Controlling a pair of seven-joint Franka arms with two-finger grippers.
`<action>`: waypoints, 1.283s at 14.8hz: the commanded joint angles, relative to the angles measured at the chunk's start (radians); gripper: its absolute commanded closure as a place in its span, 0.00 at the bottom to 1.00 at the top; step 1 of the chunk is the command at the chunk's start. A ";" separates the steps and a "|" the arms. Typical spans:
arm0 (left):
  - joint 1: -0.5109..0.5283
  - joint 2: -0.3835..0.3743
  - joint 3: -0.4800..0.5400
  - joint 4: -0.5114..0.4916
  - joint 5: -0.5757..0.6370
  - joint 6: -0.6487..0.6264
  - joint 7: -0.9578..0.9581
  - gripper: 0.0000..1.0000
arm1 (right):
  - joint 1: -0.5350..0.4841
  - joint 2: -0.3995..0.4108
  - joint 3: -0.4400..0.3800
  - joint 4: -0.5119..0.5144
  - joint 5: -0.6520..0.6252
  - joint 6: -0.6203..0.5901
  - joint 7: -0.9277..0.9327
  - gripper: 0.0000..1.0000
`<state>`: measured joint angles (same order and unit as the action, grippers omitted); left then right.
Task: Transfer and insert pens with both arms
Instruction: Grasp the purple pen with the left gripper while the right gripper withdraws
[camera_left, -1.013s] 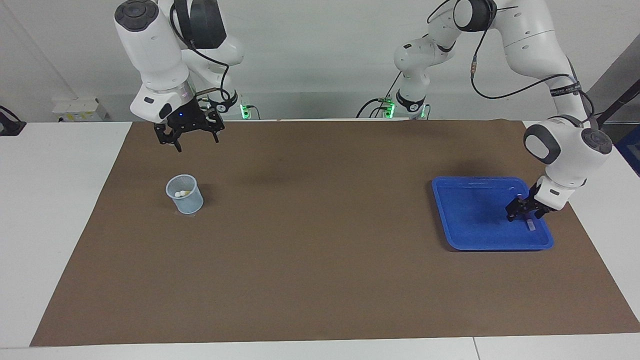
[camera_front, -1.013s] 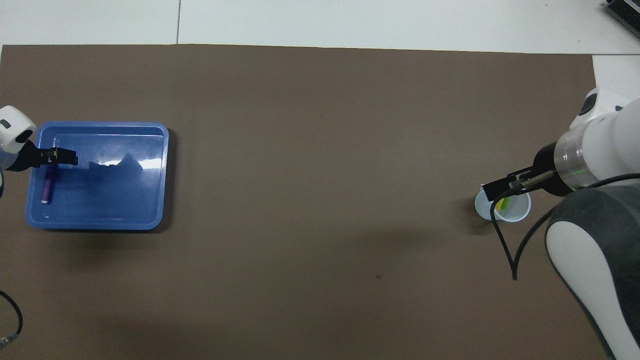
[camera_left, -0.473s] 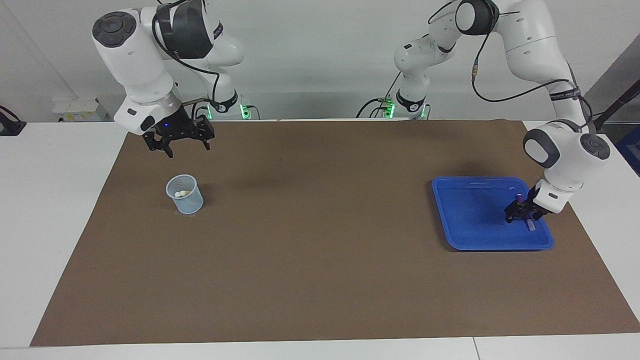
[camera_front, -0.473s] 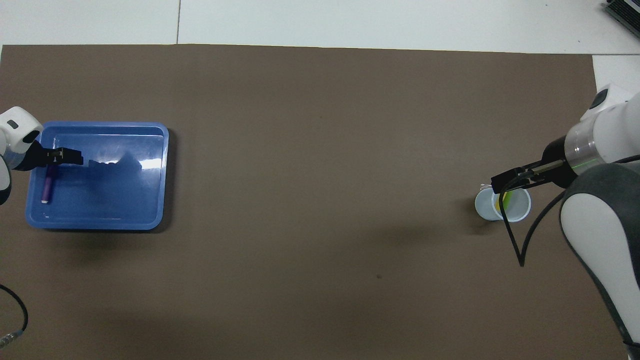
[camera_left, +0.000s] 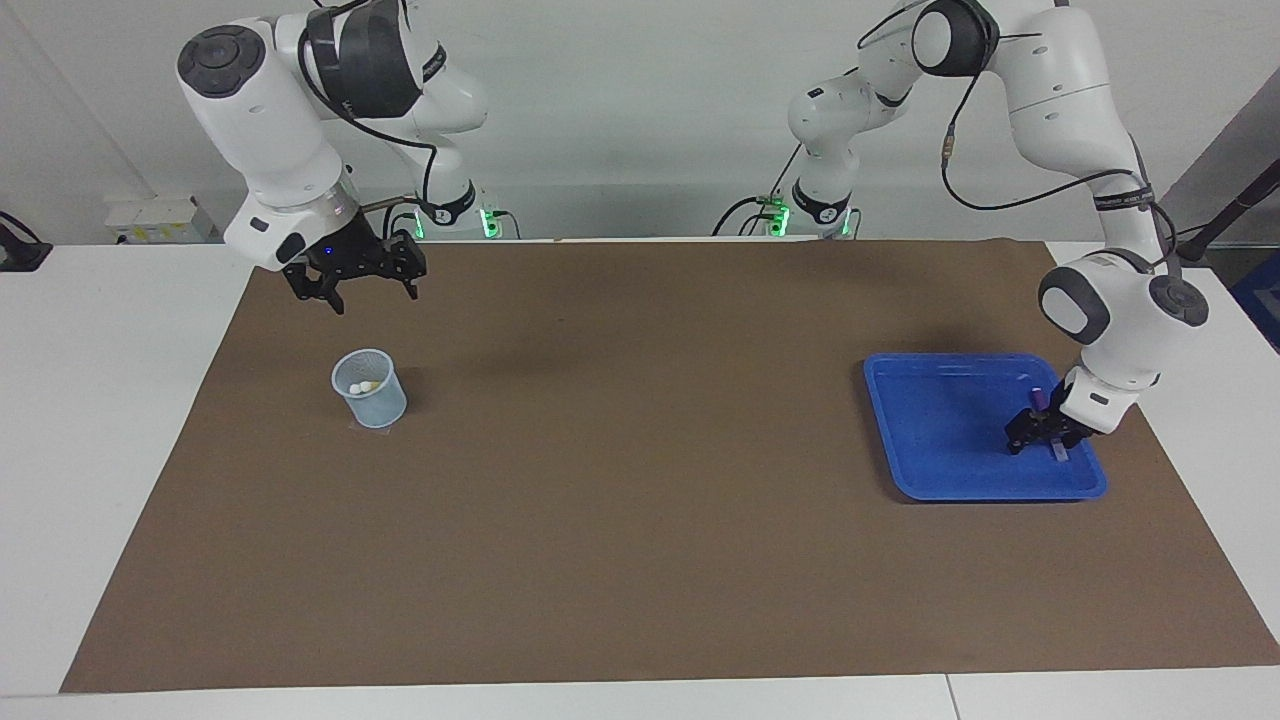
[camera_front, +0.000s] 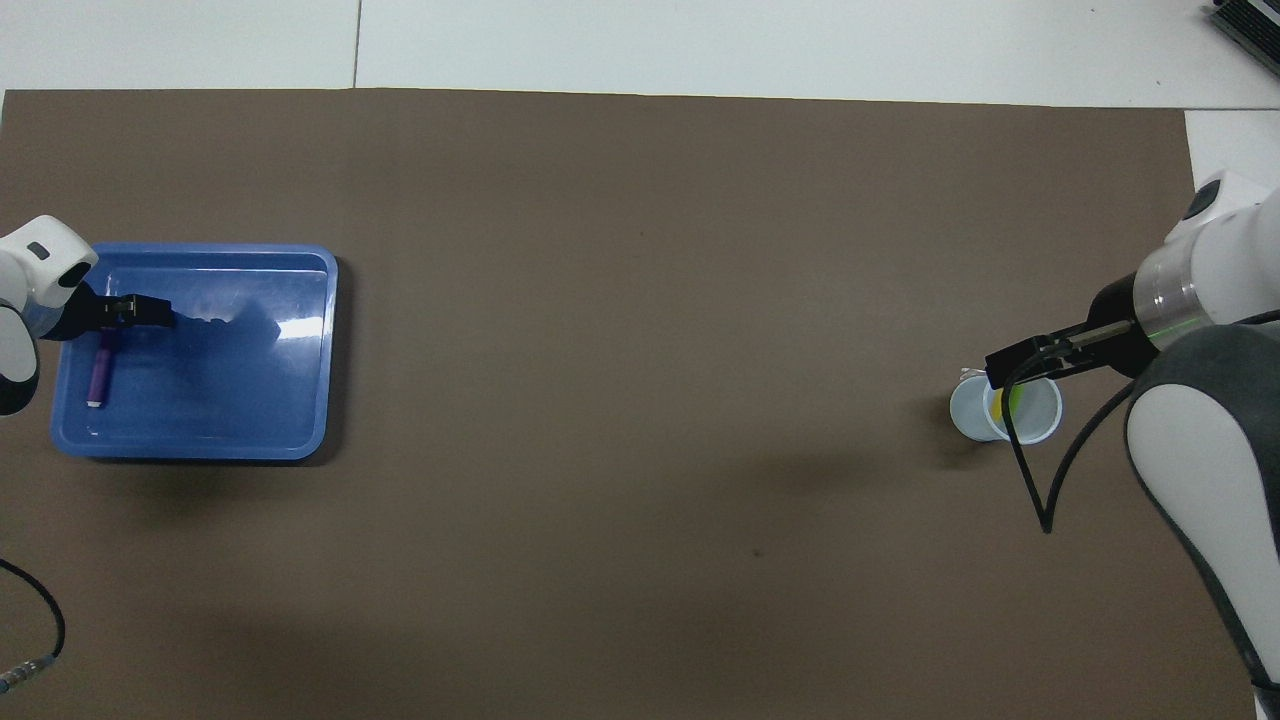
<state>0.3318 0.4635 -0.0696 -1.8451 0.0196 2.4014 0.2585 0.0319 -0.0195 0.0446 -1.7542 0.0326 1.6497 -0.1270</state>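
Our left gripper (camera_left: 1040, 436) is down in the blue tray (camera_left: 940, 470) at the left arm's end of the table, jaws spread wide and holding nothing, right at the purple pen (camera_front: 100, 368) that lies flat along the tray's outer wall. To take it well, we should straddle the barrel crosswise near its middle, clear of that wall, and close only once both fingers are low beside it. Our right gripper (camera_left: 352, 278) waits spread and empty in the air near the cup (camera_left: 369, 388), where the green and yellow pens already stand.
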 joint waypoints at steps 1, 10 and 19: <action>-0.005 0.024 0.004 -0.002 0.009 0.039 0.007 0.00 | -0.038 0.004 0.034 0.015 0.026 -0.022 0.018 0.00; 0.012 0.021 0.007 0.010 0.020 0.004 0.079 0.34 | -0.038 0.013 0.015 0.036 0.026 -0.022 0.047 0.00; 0.016 0.021 0.010 0.017 0.022 0.001 0.183 0.82 | -0.027 0.015 -0.015 0.110 0.010 -0.051 0.056 0.00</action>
<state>0.3346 0.4645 -0.0589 -1.8351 0.0211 2.4021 0.4090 0.0076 -0.0195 0.0262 -1.6732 0.0330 1.6258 -0.0884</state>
